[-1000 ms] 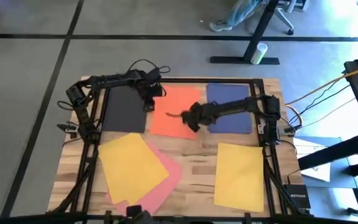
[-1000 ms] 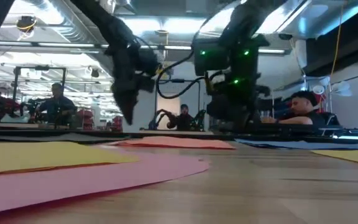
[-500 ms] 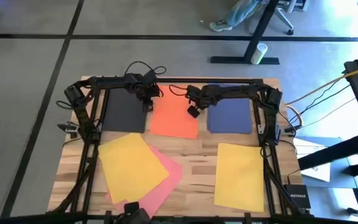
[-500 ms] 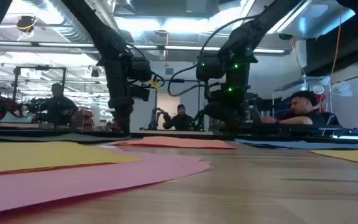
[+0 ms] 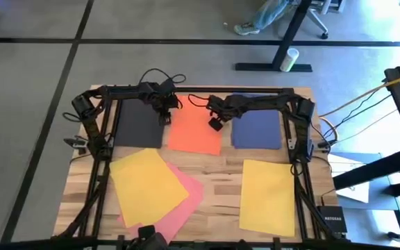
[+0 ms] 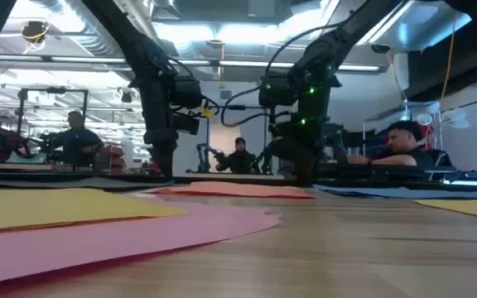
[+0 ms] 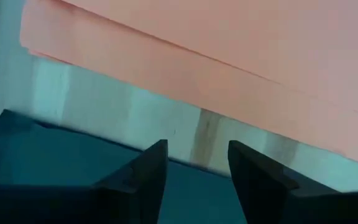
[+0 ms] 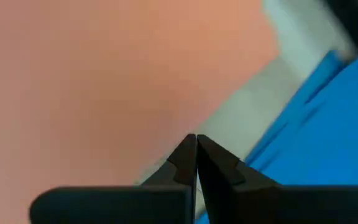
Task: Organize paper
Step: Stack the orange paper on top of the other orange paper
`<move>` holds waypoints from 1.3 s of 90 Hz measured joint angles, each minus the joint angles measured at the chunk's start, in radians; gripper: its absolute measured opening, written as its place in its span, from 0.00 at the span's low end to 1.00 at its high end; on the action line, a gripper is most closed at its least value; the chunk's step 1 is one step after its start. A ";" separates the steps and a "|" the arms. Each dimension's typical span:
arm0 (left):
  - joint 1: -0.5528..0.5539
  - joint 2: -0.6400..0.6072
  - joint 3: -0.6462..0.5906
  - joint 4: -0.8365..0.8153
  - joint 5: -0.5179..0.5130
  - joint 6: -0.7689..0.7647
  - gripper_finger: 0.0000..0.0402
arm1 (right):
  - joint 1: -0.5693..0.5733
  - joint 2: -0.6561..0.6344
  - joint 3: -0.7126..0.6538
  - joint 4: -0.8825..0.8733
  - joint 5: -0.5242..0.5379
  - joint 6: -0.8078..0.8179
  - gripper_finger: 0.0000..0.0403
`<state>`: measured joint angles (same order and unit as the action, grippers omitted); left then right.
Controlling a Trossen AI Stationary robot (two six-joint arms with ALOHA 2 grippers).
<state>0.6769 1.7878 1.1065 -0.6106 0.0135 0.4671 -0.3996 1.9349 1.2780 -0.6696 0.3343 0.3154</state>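
Right fingers (image 8: pixel 196 163) pressed together, empty, over orange-red sheet (image 8: pixel 104 81), left fingers (image 7: pixel 194 171) parted, empty.

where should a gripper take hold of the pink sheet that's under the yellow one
Probably at the exposed corner of the pink construction-paper sheet, coming from the table's middle. The tilted yellow construction-paper sheet covers most of it, leaving only that right-hand strip bare. It lies flat on the wooden table, so the jaws would likely need to slide low under the edge.
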 joint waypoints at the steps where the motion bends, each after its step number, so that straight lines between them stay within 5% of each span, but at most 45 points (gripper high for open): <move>1: 0.000 0.000 0.000 0.000 0.000 0.000 0.39 | 0.000 -0.002 0.000 -0.005 0.003 0.000 0.00; 65: -0.017 0.040 -0.001 0.058 0.001 -0.023 0.39 | -0.027 0.104 0.034 -0.045 -0.051 -0.016 0.00; 92: -0.023 0.079 0.002 0.078 0.006 -0.027 0.39 | -0.035 0.112 0.102 0.079 -0.091 -0.091 0.00; 117: -0.022 0.082 0.017 0.066 0.003 -0.042 0.39 | -0.032 0.112 0.194 -0.062 0.148 -0.081 0.00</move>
<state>0.6552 1.8700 1.1231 -0.5445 0.0162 0.4252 -0.4316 2.0468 1.4722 -0.7313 0.4825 0.2341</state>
